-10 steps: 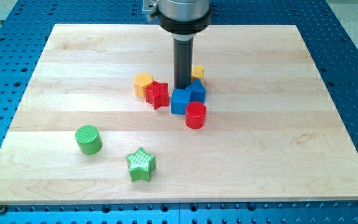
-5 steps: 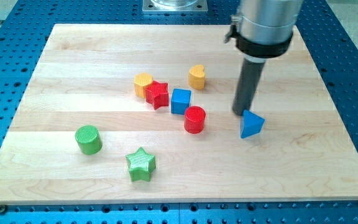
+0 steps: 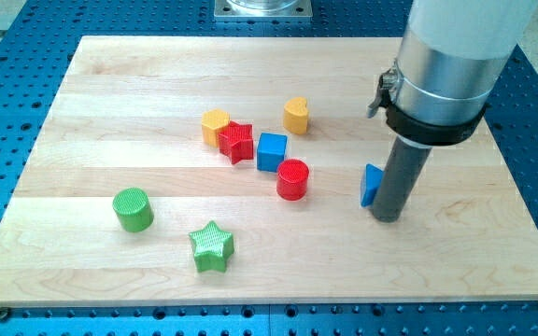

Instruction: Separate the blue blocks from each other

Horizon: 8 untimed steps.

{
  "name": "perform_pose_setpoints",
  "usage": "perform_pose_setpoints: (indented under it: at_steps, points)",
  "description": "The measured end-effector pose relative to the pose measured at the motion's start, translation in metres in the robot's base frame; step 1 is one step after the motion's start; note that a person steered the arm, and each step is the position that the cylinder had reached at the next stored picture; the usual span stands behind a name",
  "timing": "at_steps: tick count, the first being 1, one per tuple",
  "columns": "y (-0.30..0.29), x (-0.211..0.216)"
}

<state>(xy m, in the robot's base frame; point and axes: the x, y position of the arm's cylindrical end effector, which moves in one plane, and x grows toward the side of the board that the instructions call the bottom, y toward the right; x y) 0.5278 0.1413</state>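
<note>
Blue blocks first: the blue cube (image 3: 272, 151) sits near the middle of the wooden board (image 3: 110, 112), and the blue triangle-ish block (image 3: 371, 184) is well off to the view's right of it, so the two are clearly apart right now. Only about half of that second blue block shows, because the rod is standing right in front of it.

There's only the one camera view, so here's the rest of it. My tip (image 3: 387, 217) is down on the board, touching or just beside the blue triangle-ish block on its right and bottom side; can't tell for sure if there's contact. No claw on this rig at all, just the straight dark rod, so there's nothing to call open or closed.

Around the blue cube it's a bit of a crowd. The red star (image 3: 236, 142) is just to its left, nearly touching, and the yellow block (image 3: 215, 124) is tucked against the star's upper left. The red cylinder (image 3: 293, 178) is just below and right of the cube. The yellow heart-ish block (image 3: 296, 115) sits a bit above it.

Down toward the view's bottom left, the green cylinder (image 3: 133, 209) and the green star (image 3: 212, 246) sit near each other, well away from everything else.
</note>
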Motion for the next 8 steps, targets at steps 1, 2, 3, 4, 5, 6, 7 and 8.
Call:
perform_pose_setpoints:
  at_steps: [1,2,3,4,5,6,7,8]
  points:
    - [0.015,0.0]
    - [0.067,-0.009]
    - [0.05,-0.022]
    - [-0.013,0.02]
    - [-0.041,0.035]
    - [-0.002,0.032]
    - [0.012,0.019]
    - [0.009,0.003]
